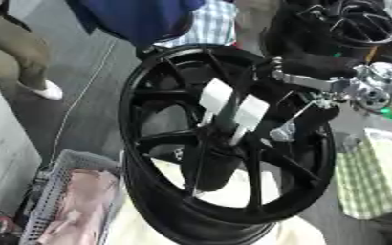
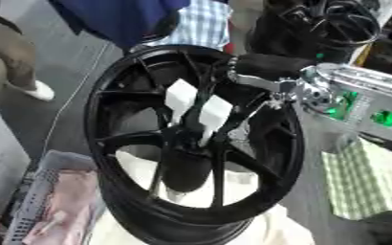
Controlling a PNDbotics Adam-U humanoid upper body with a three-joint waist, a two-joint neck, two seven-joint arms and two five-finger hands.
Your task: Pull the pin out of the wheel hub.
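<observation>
Grey floor; black wheel hub (image 1: pixel 233 139) upright; right hand (image 1: pixel 258 103) at its centre, finger state indiscernible; basket (image 1: pixel 53 191) lower left.

The right arm (image 1: pixel 375 88) comes in from the right side, its silver wrist joints level and its black hand (image 1: pixel 312 67) stretched out to the left. Its fingers cannot be made out clearly. The left hand shows in neither view.
</observation>
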